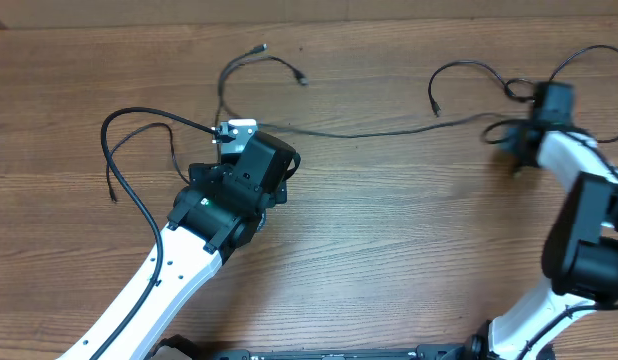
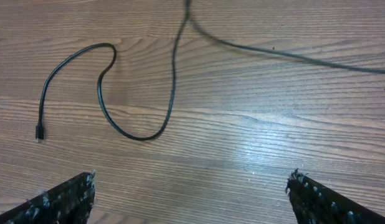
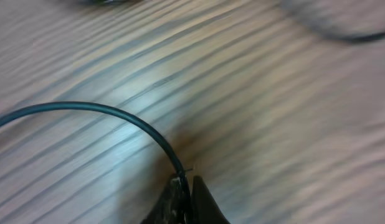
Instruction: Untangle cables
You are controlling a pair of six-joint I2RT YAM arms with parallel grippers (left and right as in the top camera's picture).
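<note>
Several thin black cables lie on the wooden table. One long cable [image 1: 379, 132] runs from the left gripper across to the right gripper. It shows at the top of the left wrist view [image 2: 273, 51]. A long looped cable lies at the far right. A cable with a small plug [image 2: 38, 132] loops in front of the left gripper. My left gripper [image 2: 191, 186] is open and empty above bare wood; it also shows in the overhead view [image 1: 229, 132]. My right gripper [image 3: 185, 182] is shut on a cable [image 3: 86, 107]; it also shows in the overhead view [image 1: 516, 155].
A thicker black wire [image 1: 129, 185] arcs from the left arm out to the left and back along it. The table's far edge [image 1: 389, 10] runs along the top of the overhead view. Both arm bases stand at the near edge.
</note>
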